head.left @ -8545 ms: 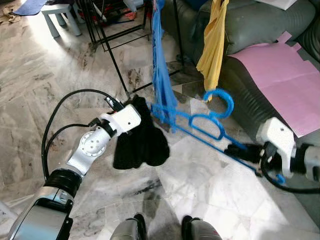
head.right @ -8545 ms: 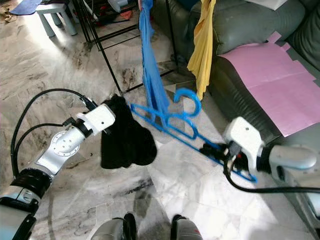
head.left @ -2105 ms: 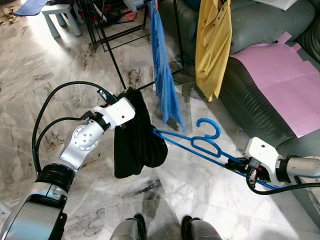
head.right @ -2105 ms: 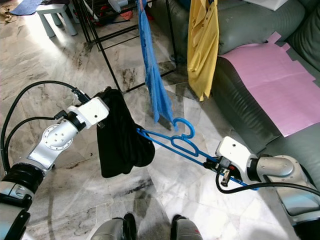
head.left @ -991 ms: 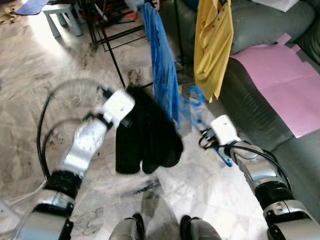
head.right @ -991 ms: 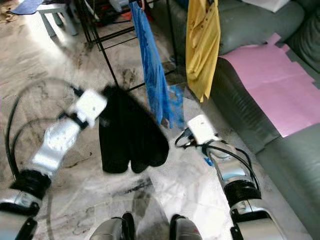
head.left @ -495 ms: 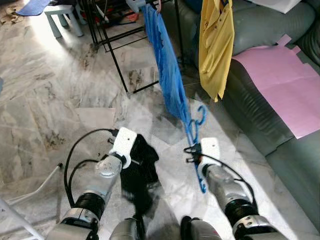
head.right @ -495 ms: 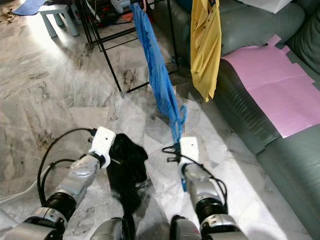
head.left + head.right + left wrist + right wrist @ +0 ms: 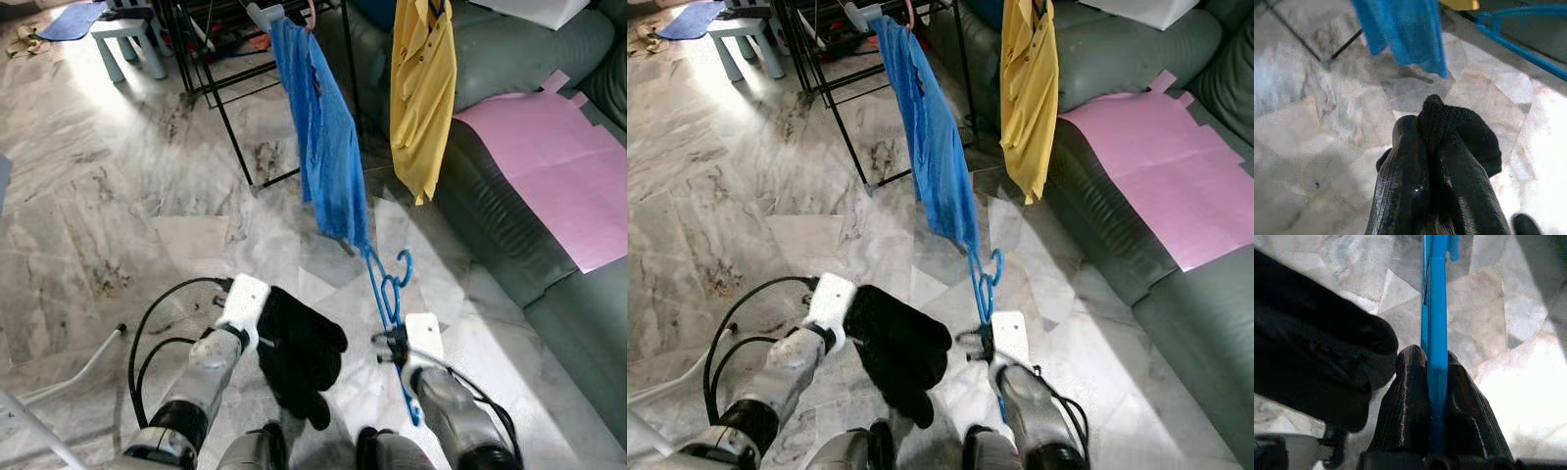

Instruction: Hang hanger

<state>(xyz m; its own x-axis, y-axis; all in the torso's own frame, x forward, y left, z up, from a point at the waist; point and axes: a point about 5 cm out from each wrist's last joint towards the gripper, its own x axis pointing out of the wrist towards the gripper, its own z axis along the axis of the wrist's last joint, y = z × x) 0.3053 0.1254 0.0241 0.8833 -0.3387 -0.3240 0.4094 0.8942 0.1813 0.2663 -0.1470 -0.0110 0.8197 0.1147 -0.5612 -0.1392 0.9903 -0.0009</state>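
A blue plastic hanger (image 9: pixel 388 285) stands nearly upright over the marble floor, its hook (image 9: pixel 400 262) uppermost, just below the hem of a blue shirt (image 9: pixel 328 147) that hangs on a black rack (image 9: pixel 227 108). My right gripper (image 9: pixel 1432 355) is shut on the hanger's lower bar, close in front of my body (image 9: pixel 394 343). My left gripper (image 9: pixel 1422 127) is shut on a black garment (image 9: pixel 302 354), which hangs bunched to the left of the hanger. A yellow shirt (image 9: pixel 423 88) hangs on the rack beside the blue one.
A grey-green sofa (image 9: pixel 509 59) with a pink sheet (image 9: pixel 549 157) on it runs along the right. A small pale stool (image 9: pixel 122 39) stands at the far left, behind the rack's black legs. A thin white rod (image 9: pixel 69 367) lies on the floor at the left.
Both arms have drawn in from a wide spread to close before my body. The hanger has swung from lying across to upright. In the last half second the black garment has swung to the right.
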